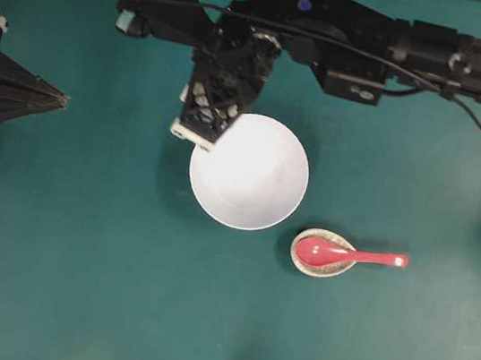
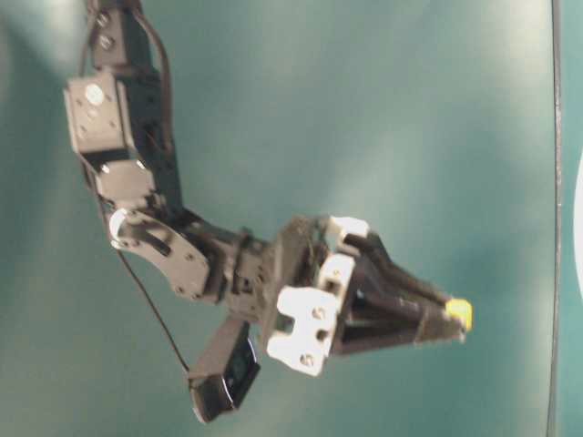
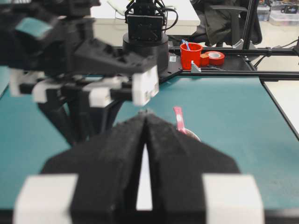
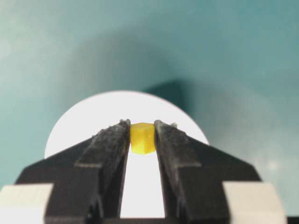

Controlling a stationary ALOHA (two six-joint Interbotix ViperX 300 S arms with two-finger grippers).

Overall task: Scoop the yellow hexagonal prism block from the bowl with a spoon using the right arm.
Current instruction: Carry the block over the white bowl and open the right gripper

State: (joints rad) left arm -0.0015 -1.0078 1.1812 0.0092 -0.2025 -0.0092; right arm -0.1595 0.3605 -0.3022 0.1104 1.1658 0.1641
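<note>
My right gripper (image 4: 142, 127) is shut on the yellow hexagonal prism block (image 4: 142, 138), pinched at the fingertips above the white bowl (image 4: 88, 123). The table-level view shows the block (image 2: 460, 312) at the tip of that gripper (image 2: 453, 320). From overhead, the right gripper (image 1: 208, 119) hangs over the upper-left rim of the bowl (image 1: 254, 182) and hides the block. The red spoon (image 1: 343, 252) lies with its head in a small speckled dish (image 1: 301, 261), right of the bowl. My left gripper (image 1: 60, 101) is shut and empty at the left edge.
In the left wrist view the shut left gripper (image 3: 146, 114) points toward the right arm's gripper (image 3: 117, 88), with the spoon handle (image 3: 178, 117) behind. A red cup (image 3: 190, 55) and tape roll (image 3: 215, 57) stand beyond the table's far edge.
</note>
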